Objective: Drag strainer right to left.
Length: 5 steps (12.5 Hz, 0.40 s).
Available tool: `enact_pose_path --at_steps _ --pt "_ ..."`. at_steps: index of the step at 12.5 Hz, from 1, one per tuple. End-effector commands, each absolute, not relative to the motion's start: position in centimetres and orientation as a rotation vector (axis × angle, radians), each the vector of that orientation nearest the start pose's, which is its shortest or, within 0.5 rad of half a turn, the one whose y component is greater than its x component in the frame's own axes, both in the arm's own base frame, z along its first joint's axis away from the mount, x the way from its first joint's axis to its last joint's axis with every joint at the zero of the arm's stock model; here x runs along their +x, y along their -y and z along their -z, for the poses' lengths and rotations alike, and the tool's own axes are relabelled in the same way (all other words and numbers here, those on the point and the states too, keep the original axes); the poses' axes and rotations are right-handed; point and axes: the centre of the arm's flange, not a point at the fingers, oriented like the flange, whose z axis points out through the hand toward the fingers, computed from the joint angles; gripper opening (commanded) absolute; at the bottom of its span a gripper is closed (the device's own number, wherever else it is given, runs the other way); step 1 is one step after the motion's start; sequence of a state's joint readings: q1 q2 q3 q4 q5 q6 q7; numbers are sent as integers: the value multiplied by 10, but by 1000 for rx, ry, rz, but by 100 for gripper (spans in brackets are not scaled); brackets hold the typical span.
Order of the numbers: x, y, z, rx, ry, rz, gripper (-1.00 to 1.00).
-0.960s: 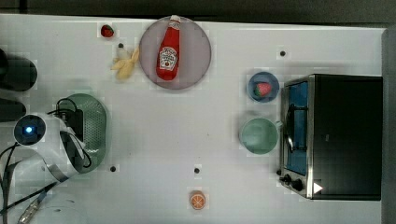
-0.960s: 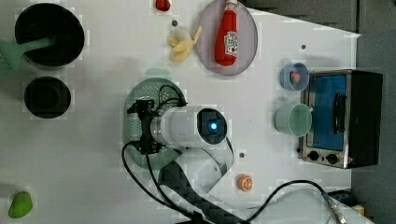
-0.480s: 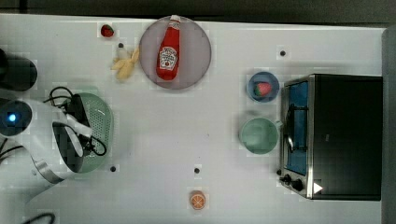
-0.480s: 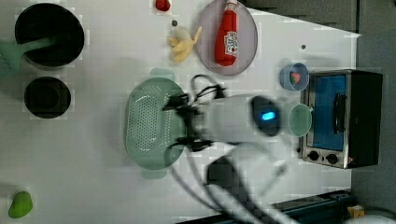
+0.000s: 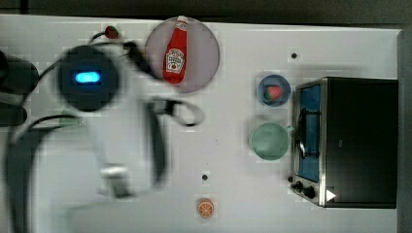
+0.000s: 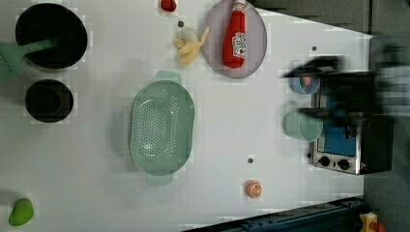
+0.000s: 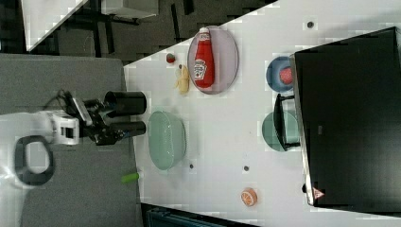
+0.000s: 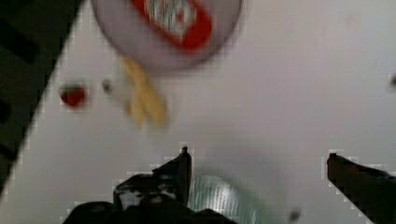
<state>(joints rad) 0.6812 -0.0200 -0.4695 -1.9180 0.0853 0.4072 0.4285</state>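
The ketchup bottle on the grey-pink plate carries a white label whose writing is too blurred to read. The strainer lies flat on the white table, towards its end with the two black pots, untouched. The gripper, over the strainer a second ago, has lifted clear, jaws spread wide and empty.
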Motion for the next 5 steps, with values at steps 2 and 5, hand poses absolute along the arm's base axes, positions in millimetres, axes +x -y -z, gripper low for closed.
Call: enact_pose_path --at_steps 2,5 --pt "520 48 -553 -2811 -1413 36 100" --pt "498 72 -577 -2828 -1370 52 100"
